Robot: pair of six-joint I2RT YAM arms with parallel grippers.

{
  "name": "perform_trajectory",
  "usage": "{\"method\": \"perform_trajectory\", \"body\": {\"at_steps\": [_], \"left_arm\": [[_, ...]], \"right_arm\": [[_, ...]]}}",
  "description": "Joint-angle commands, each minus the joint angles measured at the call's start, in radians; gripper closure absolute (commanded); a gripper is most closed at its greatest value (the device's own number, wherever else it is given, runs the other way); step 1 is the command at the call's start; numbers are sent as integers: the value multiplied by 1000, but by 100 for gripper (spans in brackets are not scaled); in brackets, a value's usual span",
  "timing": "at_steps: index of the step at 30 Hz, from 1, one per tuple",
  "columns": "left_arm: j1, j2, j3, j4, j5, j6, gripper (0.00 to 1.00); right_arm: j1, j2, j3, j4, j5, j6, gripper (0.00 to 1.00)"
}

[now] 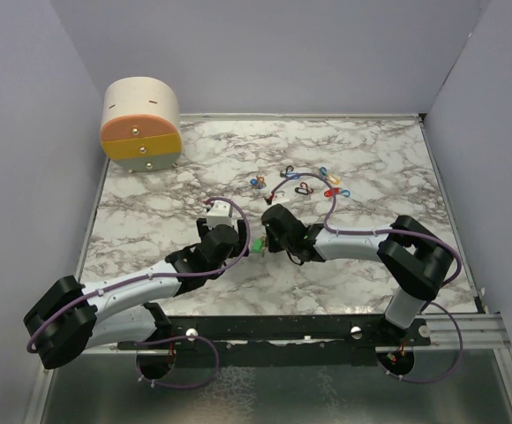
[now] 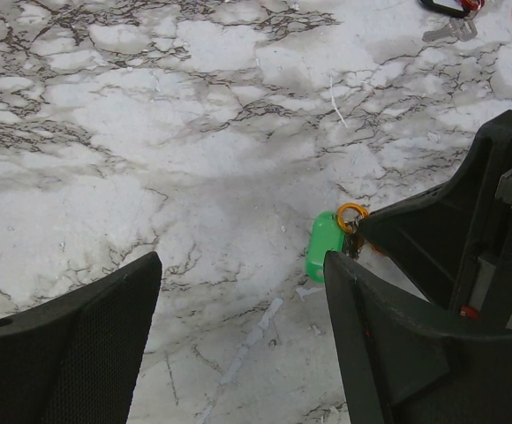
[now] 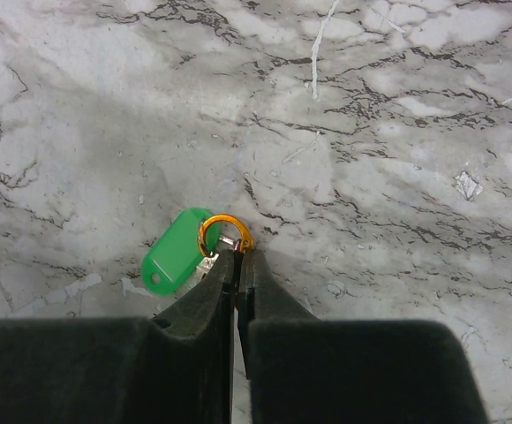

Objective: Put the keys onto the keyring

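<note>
In the top view, the left gripper [image 1: 243,246] and the right gripper [image 1: 266,243] meet tip to tip near the middle of the marble table [image 1: 150,212], with the green key [image 1: 258,246] between them. The other keys [image 1: 302,183] lie in a loose cluster farther back, well apart from both grippers. A round drawer box [image 1: 141,125] stands at the far left corner. In the left wrist view, the left gripper [image 2: 243,261] is spread wide and holds nothing; the green key [image 2: 324,246] lies on the table just beside its right finger [image 2: 397,344]. The orange ring [image 2: 352,215] sits at the key's top. In the right wrist view, the right gripper [image 3: 238,263] is closed, pinching the orange ring [image 3: 223,231]. The green key [image 3: 176,252] hangs from that ring and rests flat on the table.
</note>
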Motion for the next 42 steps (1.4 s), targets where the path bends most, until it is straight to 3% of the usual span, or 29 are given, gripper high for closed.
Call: {"method": "perform_trajectory", "body": {"at_steps": [1,42], "left_arm": [[4,-13,-14,18,20,-4,23],[10,10,-5,23,23,1,23]], "right_arm": [[9,1,-14,27,-15,12,99],[17,-101,-46,-11,10,0,99]]}}
